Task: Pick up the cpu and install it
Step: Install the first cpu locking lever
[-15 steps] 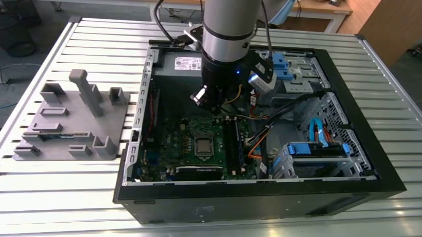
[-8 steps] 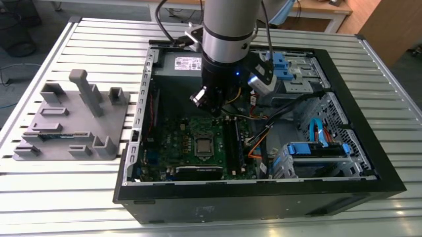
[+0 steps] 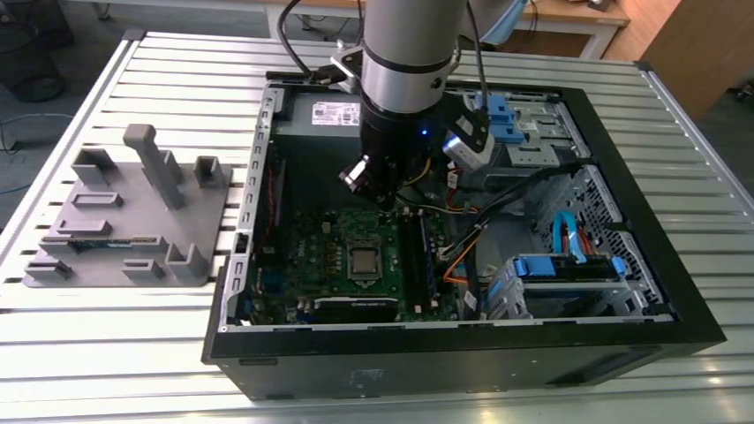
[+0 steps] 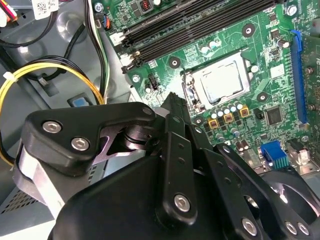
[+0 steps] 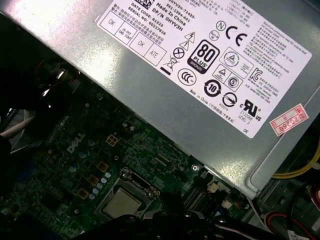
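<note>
The cpu (image 3: 364, 259) lies flat in the socket of the green motherboard (image 3: 312, 256), inside the open computer case. Its silvery top shows in both wrist views (image 4: 223, 80) (image 5: 121, 205), framed by the socket's metal bracket. My gripper (image 3: 380, 196) hangs over the board between the socket and the power supply, a short way above the cpu and apart from it. Its black linkage (image 4: 172, 102) fills the near part of the second wrist view.
The grey power supply (image 3: 335, 113) with its white label (image 5: 200, 55) sits close behind the gripper. Black memory slots (image 4: 200, 20) and yellow cables (image 4: 50, 75) run beside the socket. Drive cages with blue clips (image 3: 566, 269) stand at the exterior view's right. A grey parts fixture (image 3: 130, 221) lies left of the case.
</note>
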Controlling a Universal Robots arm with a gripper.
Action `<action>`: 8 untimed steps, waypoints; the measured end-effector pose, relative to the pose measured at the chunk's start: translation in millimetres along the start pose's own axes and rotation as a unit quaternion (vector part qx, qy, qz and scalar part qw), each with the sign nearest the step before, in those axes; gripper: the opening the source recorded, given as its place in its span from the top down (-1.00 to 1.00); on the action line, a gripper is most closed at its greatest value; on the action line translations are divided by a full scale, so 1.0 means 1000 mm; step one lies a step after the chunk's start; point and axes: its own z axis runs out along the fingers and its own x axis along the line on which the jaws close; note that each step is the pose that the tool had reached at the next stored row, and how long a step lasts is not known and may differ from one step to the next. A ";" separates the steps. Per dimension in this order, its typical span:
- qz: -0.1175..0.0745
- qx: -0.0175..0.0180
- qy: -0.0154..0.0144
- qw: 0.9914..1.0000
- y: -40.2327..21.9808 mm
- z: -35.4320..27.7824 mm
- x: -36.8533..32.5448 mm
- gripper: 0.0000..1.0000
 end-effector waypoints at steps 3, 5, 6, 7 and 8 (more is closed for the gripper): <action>0.000 0.000 0.000 1.000 -0.0012 0.0002 0.0009 0.79; 0.000 0.000 0.000 1.000 -0.0023 0.0005 0.0017 0.79; 0.000 0.000 0.000 1.000 -0.0030 0.0007 0.0022 0.79; 0.000 0.000 0.000 1.000 -0.0036 0.0009 0.0026 0.79; 0.000 0.000 0.000 1.000 -0.0043 0.0012 0.0031 0.79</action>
